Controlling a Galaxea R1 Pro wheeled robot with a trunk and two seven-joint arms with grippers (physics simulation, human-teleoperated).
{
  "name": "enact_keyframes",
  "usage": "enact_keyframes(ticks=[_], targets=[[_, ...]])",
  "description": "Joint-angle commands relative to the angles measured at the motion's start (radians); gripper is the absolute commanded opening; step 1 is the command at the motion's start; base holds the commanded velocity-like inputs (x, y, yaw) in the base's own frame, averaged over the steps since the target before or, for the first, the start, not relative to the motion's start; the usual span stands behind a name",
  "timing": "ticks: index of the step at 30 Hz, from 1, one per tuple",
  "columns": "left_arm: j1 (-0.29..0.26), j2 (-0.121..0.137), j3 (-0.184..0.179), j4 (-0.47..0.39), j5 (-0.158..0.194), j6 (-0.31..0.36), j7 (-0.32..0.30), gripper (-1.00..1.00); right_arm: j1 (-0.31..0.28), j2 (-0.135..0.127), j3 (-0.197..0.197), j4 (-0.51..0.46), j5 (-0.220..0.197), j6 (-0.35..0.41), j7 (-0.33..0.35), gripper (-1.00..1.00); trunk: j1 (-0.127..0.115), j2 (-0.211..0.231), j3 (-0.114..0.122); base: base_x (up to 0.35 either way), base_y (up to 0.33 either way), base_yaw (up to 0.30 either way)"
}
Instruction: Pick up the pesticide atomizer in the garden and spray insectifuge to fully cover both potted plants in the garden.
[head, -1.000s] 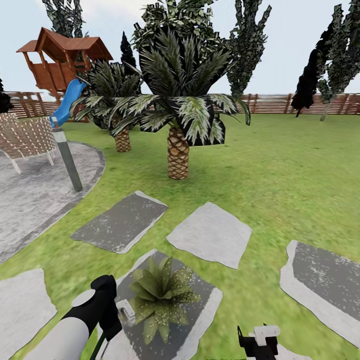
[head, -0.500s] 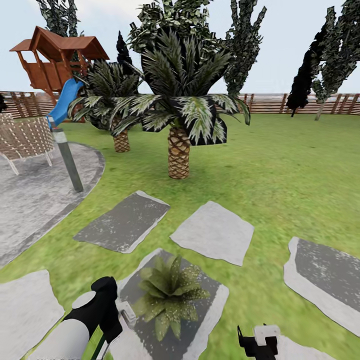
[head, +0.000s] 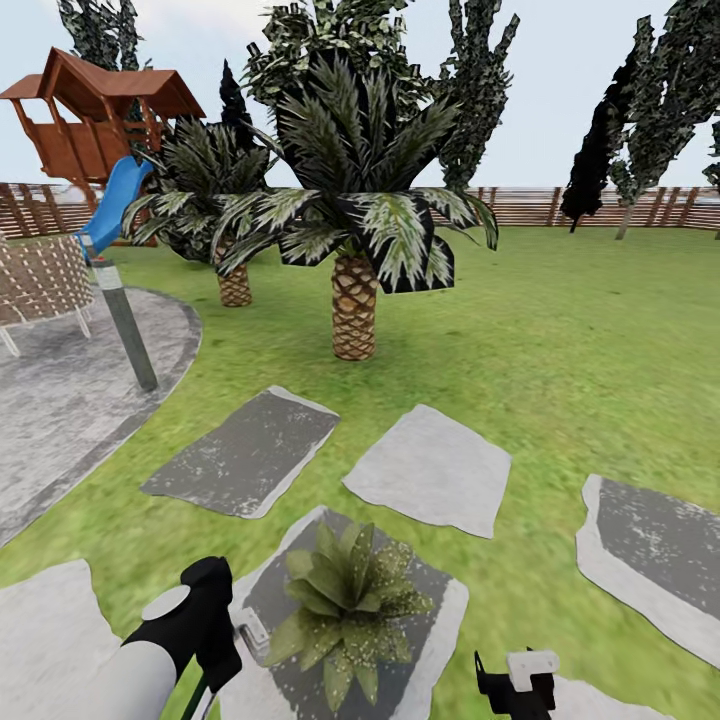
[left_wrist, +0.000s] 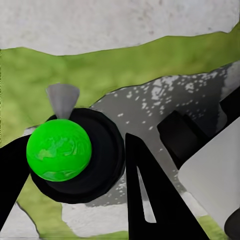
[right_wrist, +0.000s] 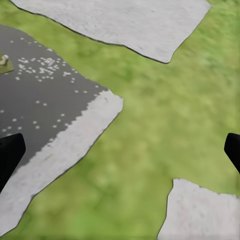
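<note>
One potted plant (head: 345, 600), a low rosette of speckled green leaves, sits on a dark grey stepping slab (head: 440, 600) near the bottom of the head view. Just left of it is my left gripper (head: 222, 640), with its arm coming in from the lower left corner. In the left wrist view my left gripper (left_wrist: 75, 145) is shut on the pesticide atomizer (left_wrist: 60, 150), a bright green ball in a black round body with a grey cone nozzle, held over slab and grass. My right gripper (head: 515, 680) is low and to the right of the plant. In the right wrist view it (right_wrist: 120, 152) is open above grass.
Two big palms (head: 355, 300) (head: 235, 285) stand on the lawn ahead. A round paved patio (head: 60, 400) with a grey post (head: 125, 325) and a wicker chair (head: 40, 280) lies at the left. Pale and dark slabs (head: 430, 470) dot the grass. A wooden fence (head: 600, 205) closes the back.
The whole head view has shifted a little, so the camera has moved; the plant now sits slightly further right in it. Both arms hold the same pose.
</note>
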Motion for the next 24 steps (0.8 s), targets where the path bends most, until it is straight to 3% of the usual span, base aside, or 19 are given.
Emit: enact_keyframes(ticks=[1,7,11,20,24], targets=[[0.000,0.002,0.005,-0.001,-0.005,0.008,-0.007,-1.00,-0.001,0.000,-0.004,0.001,0.010,-0.003,-0.006,1.00,0.000,0.000,-0.001,0.000,0.000,-0.003],[0.003,0.008,0.008,-0.006,-0.005,0.009,-0.003,-1.00,-0.001,0.000,-0.004,0.001,0.011,-0.003,-0.005,1.00,0.000,0.000,-0.001,-0.046,0.016,0.000],[0.003,0.004,0.014,-0.008,-0.003,0.009,0.046,-1.00,-0.001,0.000,-0.004,0.001,0.011,-0.003,-0.004,1.00,0.000,0.000,-0.001,-0.198,0.204,-0.040],[0.002,-0.002,0.013,-0.001,0.006,0.009,0.055,-1.00,-0.001,0.000,-0.005,0.001,0.011,-0.002,-0.005,1.00,0.000,0.000,-0.001,-0.017,0.294,-0.275],[0.003,0.000,0.011,0.003,0.011,0.008,0.044,-1.00,-0.001,0.000,-0.004,0.001,0.010,-0.002,-0.005,1.00,0.000,0.000,-0.001,0.000,0.109,-0.241]])
